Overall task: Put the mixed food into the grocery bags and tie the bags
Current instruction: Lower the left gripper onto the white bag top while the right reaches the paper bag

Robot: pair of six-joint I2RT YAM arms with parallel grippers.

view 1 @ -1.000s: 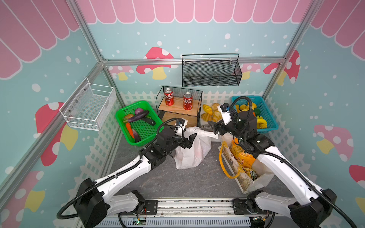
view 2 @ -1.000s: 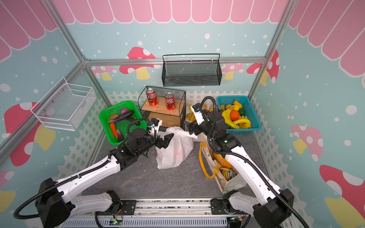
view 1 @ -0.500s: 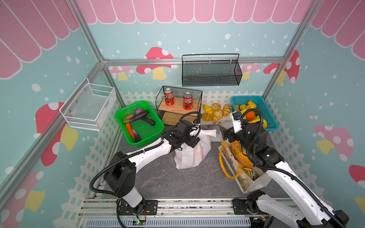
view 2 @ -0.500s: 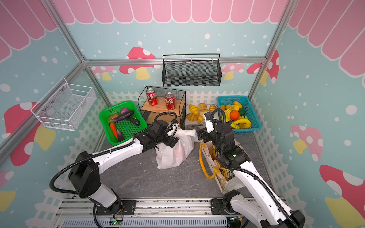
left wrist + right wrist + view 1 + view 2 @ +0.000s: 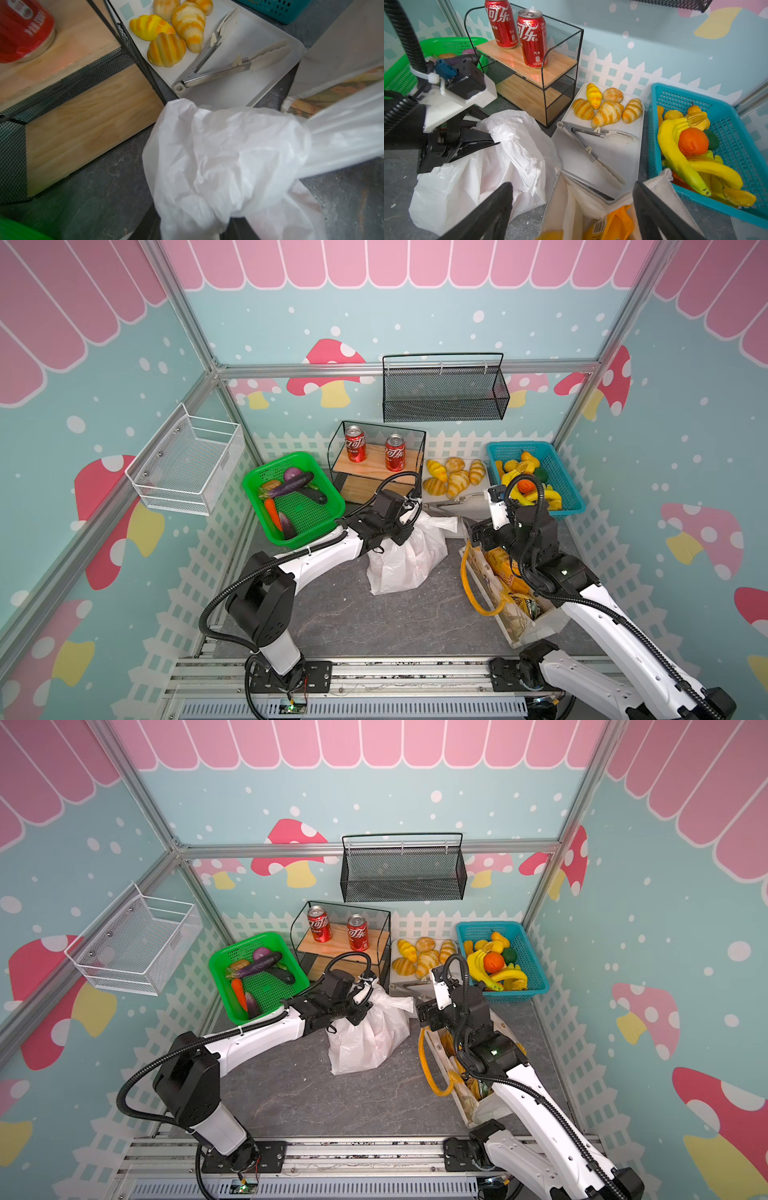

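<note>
Right wrist view shows the left gripper (image 5: 494,142) with its black fingers pinched together on a gathered fold at the top of the white plastic carrier bag (image 5: 467,187). The bag stands on the dark floor just in front of the wire rack (image 5: 556,68), whose upper wooden shelf carries two red cola cans (image 5: 532,37). In that view the right gripper (image 5: 572,185) has its fingers spread wide with nothing between them, hanging over the open mouth of the cream fabric tote (image 5: 566,207), where a yellow-orange snack packet (image 5: 610,226) with a barcode lies inside. In both top views the tote sits in front of the rack and off to its right, well apart from it, and its yellow-orange handle (image 5: 471,589) loops out toward the plastic bag. Left of the rack, the green basket (image 5: 307,514) holds a carrot (image 5: 271,509), a purple onion (image 5: 292,474) and dark eggplants (image 5: 291,487). Just right of the rack lies a white tray (image 5: 612,158) with croissants (image 5: 606,113) and metal tongs (image 5: 583,143), and farther right a blue basket (image 5: 737,135) holds bananas (image 5: 675,149) and an orange (image 5: 693,141). In the left wrist view crumpled bag plastic fills the near field and hides the gripper's own fingers.
</note>
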